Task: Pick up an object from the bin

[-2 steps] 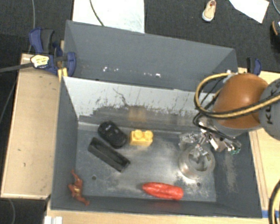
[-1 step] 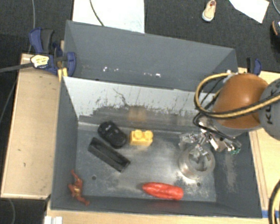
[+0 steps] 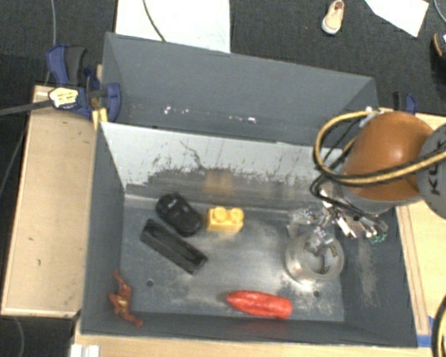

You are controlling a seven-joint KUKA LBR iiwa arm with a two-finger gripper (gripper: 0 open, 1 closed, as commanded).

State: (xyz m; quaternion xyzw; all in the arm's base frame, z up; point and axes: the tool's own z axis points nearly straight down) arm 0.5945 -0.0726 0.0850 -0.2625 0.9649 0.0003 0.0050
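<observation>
In the camera view, the gripper (image 3: 315, 252) is seen low over the right side of the bin (image 3: 104, 224). Whether it is open or closed cannot be told. A long red thing (image 3: 259, 303) is found near it, toward the front wall and a little left. It is laid sideways across the view. The yellow block (image 3: 225, 219) is well apart.

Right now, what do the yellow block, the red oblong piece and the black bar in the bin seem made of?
Yellow block: probably hard moulded plastic, smooth, with studs on top like a toy brick. Red oblong piece: glossy, with a bright highlight; plastic or rubber, the look leaves it open. Black bar: matte, flat-faced, sharp-edged; perhaps plastic or foam.
</observation>
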